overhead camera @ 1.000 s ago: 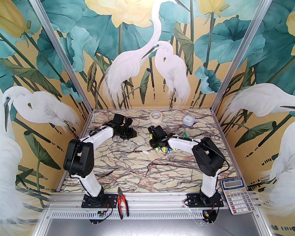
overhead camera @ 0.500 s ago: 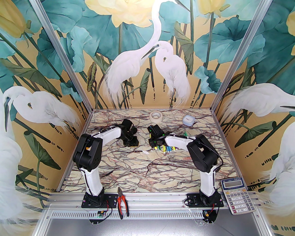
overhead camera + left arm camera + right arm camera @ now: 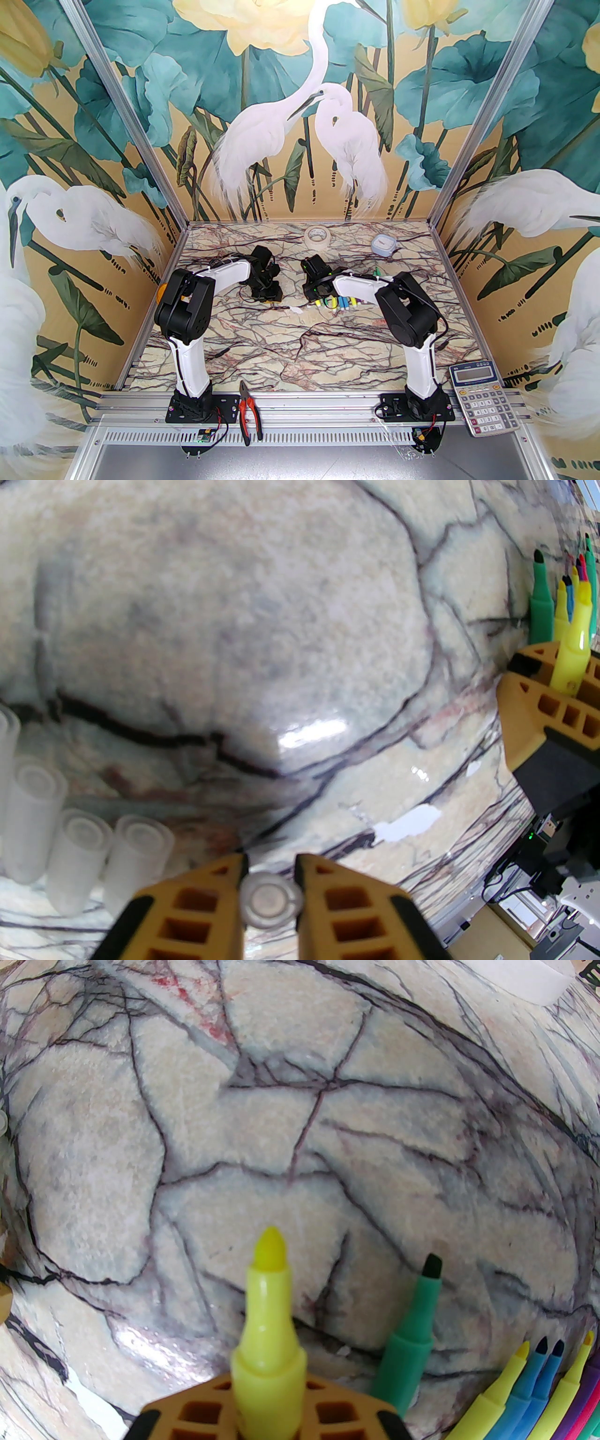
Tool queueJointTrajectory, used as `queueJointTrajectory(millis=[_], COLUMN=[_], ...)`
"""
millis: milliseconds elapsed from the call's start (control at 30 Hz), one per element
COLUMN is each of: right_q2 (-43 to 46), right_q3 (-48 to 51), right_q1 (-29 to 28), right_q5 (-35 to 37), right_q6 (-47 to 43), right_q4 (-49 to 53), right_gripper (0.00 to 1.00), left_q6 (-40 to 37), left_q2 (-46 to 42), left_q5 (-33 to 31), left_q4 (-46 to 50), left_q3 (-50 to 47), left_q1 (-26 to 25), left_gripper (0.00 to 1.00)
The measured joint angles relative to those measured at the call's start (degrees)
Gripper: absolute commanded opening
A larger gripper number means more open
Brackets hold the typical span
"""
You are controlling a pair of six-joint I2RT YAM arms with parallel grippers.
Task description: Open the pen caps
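Observation:
A translucent pen cap [image 3: 271, 900] sits end-on between the orange fingers of my left gripper [image 3: 271, 871], which press against its sides just above the marble table [image 3: 234, 644]. Four more loose caps [image 3: 77, 859] lie to its left. My right gripper [image 3: 267, 1400] is shut on a yellow marker [image 3: 269, 1297] with its tip bare. The same marker [image 3: 573, 658] shows in the left wrist view. A green marker [image 3: 412, 1330] and several other uncapped markers [image 3: 539, 1396] lie beside it. From above, the left gripper [image 3: 271, 297] and right gripper [image 3: 311, 294] face each other mid-table, next to the marker row [image 3: 341, 303].
A tape roll [image 3: 318, 234] and a small blue-white container [image 3: 383, 244] stand at the back of the table. Red-handled pliers [image 3: 248, 412] and a calculator [image 3: 485, 398] rest on the front rail. A white scrap [image 3: 296, 310] lies between the grippers.
The left arm has swung right and nearer, bringing its gripper with the cap down near the loose caps. The right arm has drawn slightly back with the yellow marker.

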State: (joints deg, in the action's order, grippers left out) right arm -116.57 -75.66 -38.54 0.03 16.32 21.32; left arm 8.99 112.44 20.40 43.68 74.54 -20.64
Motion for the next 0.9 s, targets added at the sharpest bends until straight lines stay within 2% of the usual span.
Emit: queueJointTrajectory(millis=[400,500,667,900], right_q2=[-0.02,0.04,2.54,15.93], right_q3=[-0.26,-0.26,1.09,5.75], right_q1=[0.0,-0.07,-0.04,1.01], right_q5=[0.22,0.22,0.46,2.29], right_q6=[-0.02,-0.04,-0.31,-2.67], right_q4=[0.57,0.59,-0.11,-4.7], right_gripper=[0.26,0.28,0.36,0.51], left_q6=[0.02,0.33,0.72,0.26], left_q2=[0.15,0.04,-2.8,-15.98], left_q5=[0.11,0.42,-1.16,-6.64], left_q4=[-0.2,-0.57,-2.78,-11.28], left_q3=[0.0,0.0,-0.13,-4.92], left_q1=[0.0,0.0,0.0,0.61], left_gripper=[0.32,0.39,0.58,0.77])
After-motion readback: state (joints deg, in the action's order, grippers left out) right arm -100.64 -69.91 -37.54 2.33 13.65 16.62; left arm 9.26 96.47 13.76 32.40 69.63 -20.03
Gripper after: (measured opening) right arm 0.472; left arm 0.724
